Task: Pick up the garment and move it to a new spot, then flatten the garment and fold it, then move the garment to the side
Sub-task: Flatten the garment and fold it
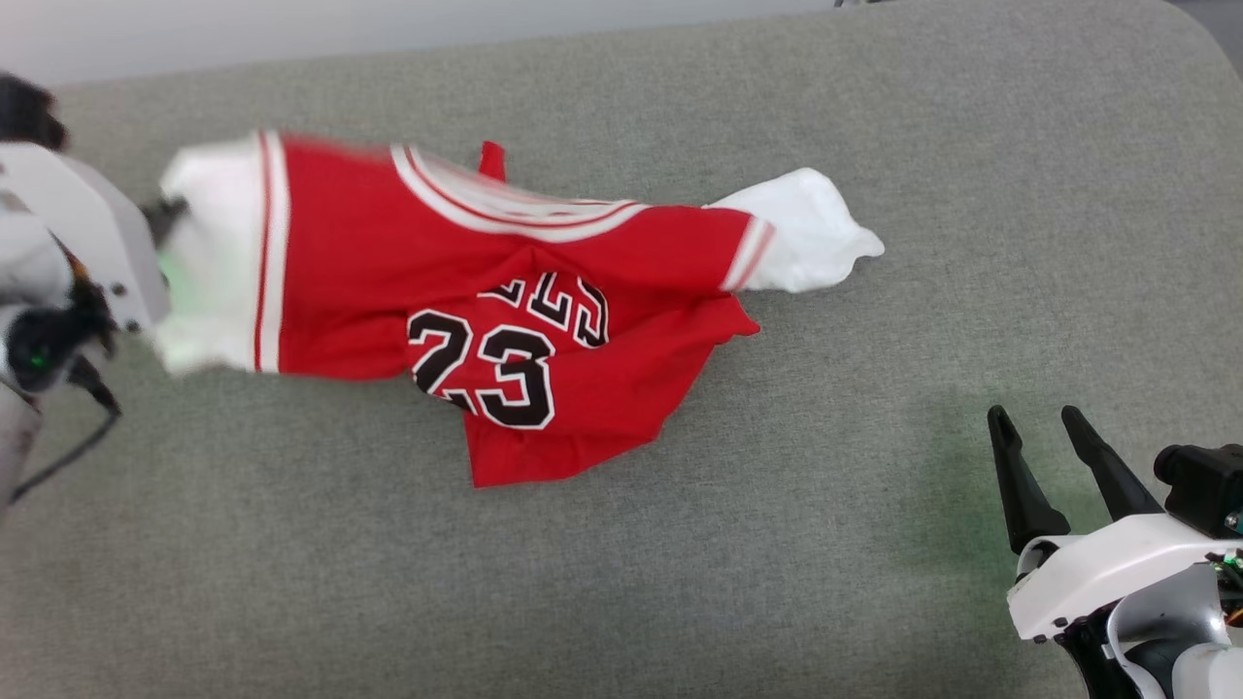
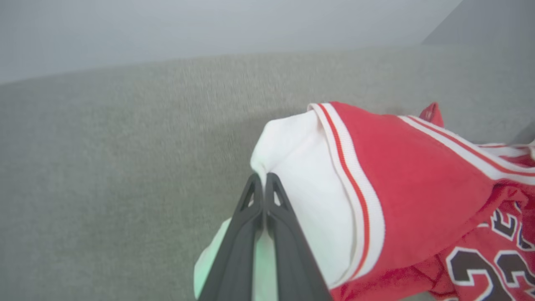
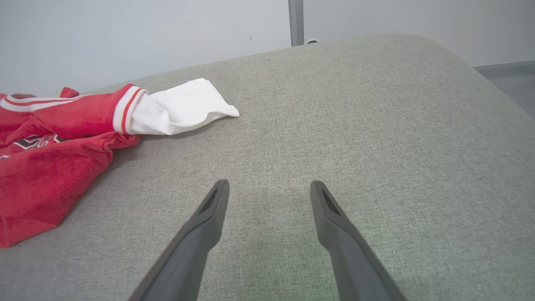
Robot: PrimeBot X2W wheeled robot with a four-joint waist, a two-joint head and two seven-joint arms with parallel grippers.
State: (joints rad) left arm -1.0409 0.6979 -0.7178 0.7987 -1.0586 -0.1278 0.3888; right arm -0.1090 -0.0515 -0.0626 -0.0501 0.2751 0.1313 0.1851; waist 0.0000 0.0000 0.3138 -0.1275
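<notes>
The garment (image 1: 369,282), a limp, light jersey, lies crumpled on the grey fabric surface (image 1: 777,563). Left gripper (image 2: 263,180) pinches its white sleeve (image 2: 301,175), apparently one thin fold; right gripper (image 3: 269,188) stands apart, empty. Shoulder seams should hold better.

R gripper (image 1: 1031,416) — long blk tapered fingers (image 1: 1020,495) | shells (image 1: 1097,573) white/grey — small screws (image 1: 117,288) | blk camera housing R side

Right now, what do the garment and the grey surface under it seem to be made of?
The garment: soft matte fabric, likely a jersey knit; it drapes limply and creases, with ribbed-looking striped trim. The grey surface: woven upholstery cloth, matte, probably padded; a fine weave grain shows and its edge is rounded.
</notes>
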